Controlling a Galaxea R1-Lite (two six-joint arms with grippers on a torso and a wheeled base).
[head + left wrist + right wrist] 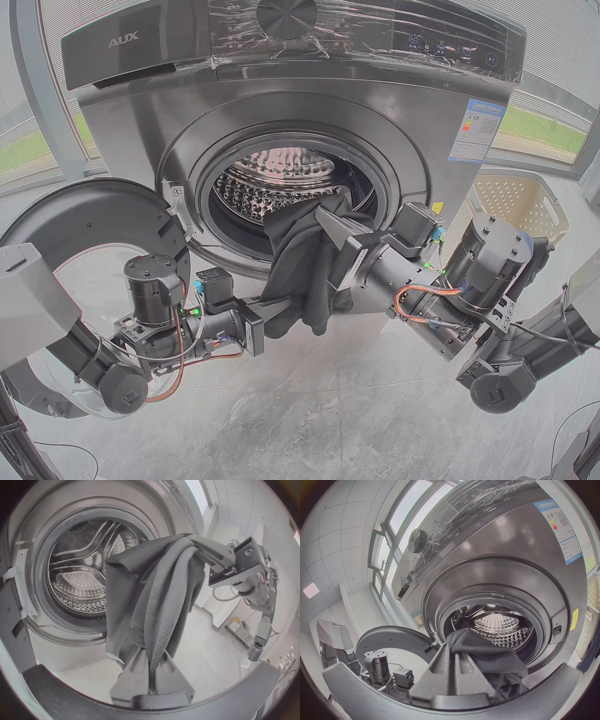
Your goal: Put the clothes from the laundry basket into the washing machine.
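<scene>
Task partly done, in my judgement. The right gripper (pixel 326 220) is clenched on the dark garment (pixel 300 269) at the mouth of the washing machine (pixel 387 131). The drum (pixel 275 178) lies just beyond its tips, with no cloth seen lying inside. Most of the garment hangs below that gripper, outside the opening, its lower fold pinched by the left gripper (pixel 150 659) (lower, toward the open door (pixel 94 212)). The laundry basket (pixel 525 200) stands well behind the right gripper, contents unclear.
</scene>
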